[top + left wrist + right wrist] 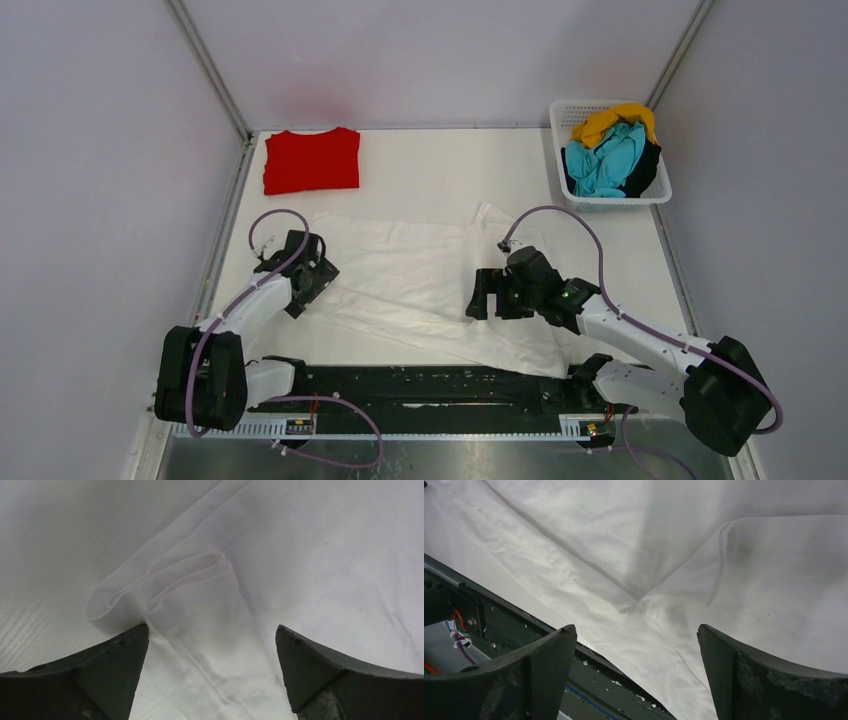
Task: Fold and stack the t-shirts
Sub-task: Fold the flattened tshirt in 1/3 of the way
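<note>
A white t-shirt (420, 280) lies spread across the middle of the table, creased and reaching to the near edge. A red t-shirt (311, 159) lies folded flat at the back left. My left gripper (313, 280) hovers open over the white shirt's left edge; in the left wrist view a folded corner of the cloth lies between the fingertips. My right gripper (488, 295) stands open over the shirt's right half, with a fold of the white cloth (664, 600) in front of its jaws. Nothing is held by either.
A white plastic lattice basket (561, 121) at the back right holds yellow (612, 120), teal (605, 160) and black (645, 172) shirts. A black rail (420, 388) runs along the near edge. Grey walls close in both sides.
</note>
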### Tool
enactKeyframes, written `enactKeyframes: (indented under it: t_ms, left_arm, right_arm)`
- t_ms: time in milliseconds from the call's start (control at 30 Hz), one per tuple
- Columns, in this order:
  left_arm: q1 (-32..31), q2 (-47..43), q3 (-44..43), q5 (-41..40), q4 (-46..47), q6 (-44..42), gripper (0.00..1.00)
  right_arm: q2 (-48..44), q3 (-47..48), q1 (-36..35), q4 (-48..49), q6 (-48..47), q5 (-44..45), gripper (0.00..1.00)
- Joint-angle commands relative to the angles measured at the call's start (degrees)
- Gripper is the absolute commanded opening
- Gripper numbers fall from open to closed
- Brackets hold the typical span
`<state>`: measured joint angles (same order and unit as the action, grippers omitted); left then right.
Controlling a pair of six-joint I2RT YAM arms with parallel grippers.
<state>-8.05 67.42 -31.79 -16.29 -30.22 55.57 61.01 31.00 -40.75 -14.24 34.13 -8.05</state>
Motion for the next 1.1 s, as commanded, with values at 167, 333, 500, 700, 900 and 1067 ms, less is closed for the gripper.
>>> enactKeyframes:
  t_ms: [167,333,500,700,900,1067]
  left_arm:
    - [0.3,-0.2,-1.1,-1.0,5.1,1.5,0.94]
    - [0.3,-0.6,-1.7,0.2,6.5,1.4,0.92]
    - [0.3,-0.1,-3.2,-2.3,5.5,1.5,0.9]
    - [0.3,3.6,-3.2,0.3,9.5,1.6,0.86]
    - [0.3,6.0,-4.4,0.3,11.3,2.1,0.74]
    - [0.3,6.1,-4.7,0.2,11.5,2.2,0.6]
  right_arm:
    - [-0.5,1.1,-0.4,1.9,-0.3,2.3,1.0]
    - [0.2,1.2,-0.4,1.9,-0.5,2.0,1.0]
    - [1.0,1.2,-0.4,2.2,-1.1,2.7,1.0]
    - [1.6,0.4,-0.5,2.8,-0.8,2.5,1.0]
    - [2.1,0.3,-0.4,2.9,-1.0,3.3,0.99]
    - [2.5,0.7,-0.4,2.9,-1.2,3.2,1.0]
